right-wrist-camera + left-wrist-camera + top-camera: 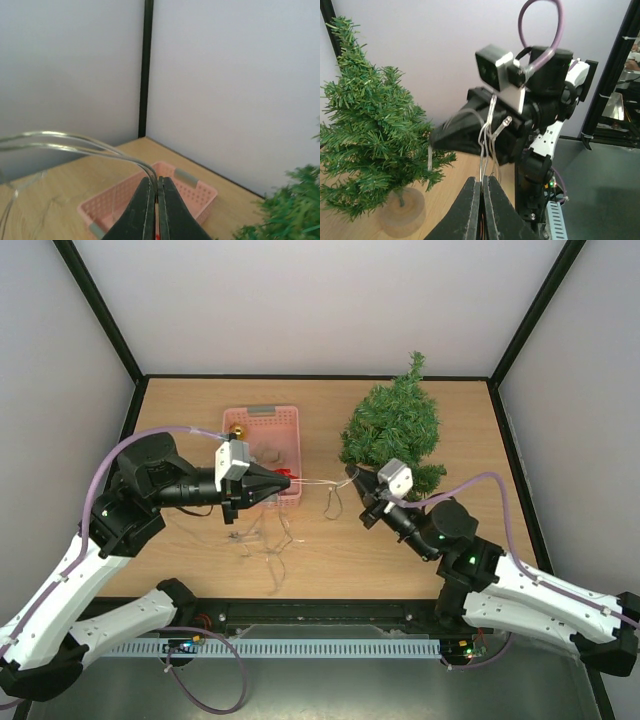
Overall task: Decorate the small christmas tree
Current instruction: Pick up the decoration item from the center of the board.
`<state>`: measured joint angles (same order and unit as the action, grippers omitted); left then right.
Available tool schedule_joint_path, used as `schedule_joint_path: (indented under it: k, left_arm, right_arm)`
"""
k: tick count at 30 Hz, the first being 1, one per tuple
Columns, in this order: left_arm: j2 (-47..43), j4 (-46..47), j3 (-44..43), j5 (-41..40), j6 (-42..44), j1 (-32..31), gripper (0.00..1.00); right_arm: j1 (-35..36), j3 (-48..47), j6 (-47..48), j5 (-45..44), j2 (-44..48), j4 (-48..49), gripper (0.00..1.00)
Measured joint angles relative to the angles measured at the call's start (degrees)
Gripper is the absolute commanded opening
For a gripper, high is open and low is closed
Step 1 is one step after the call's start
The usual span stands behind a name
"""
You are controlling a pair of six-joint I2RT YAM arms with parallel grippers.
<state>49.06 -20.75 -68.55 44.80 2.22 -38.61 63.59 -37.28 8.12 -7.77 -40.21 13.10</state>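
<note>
The small christmas tree (393, 428) stands at the back right of the table, on a round pale base (401, 210). A thin silvery wire (316, 483) stretches between my two grippers, and its loose loops (268, 540) trail onto the table in front. My left gripper (285, 480) is shut on the wire strands (487, 145) over the pink basket's right edge. My right gripper (350, 472) sits just in front of the tree and is shut on the same wire (75, 142). In the right wrist view the tree (290, 212) shows at the lower right.
A pink plastic basket (285, 420) sits at the back centre with a gold ball (238, 432) at its left rim and some greyish items inside. Black frame posts and white walls enclose the table.
</note>
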Motion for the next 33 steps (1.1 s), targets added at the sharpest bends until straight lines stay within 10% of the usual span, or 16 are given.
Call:
schedule_joint_path:
  k: [33]
  left_arm:
    - [-5.1, 14.3, 2.8, -4.6, -7.3, 0.0, 0.02]
  right_arm:
    - [0.0, -7.4, 4.8, 17.0, -13.7, -10.1, 0.02]
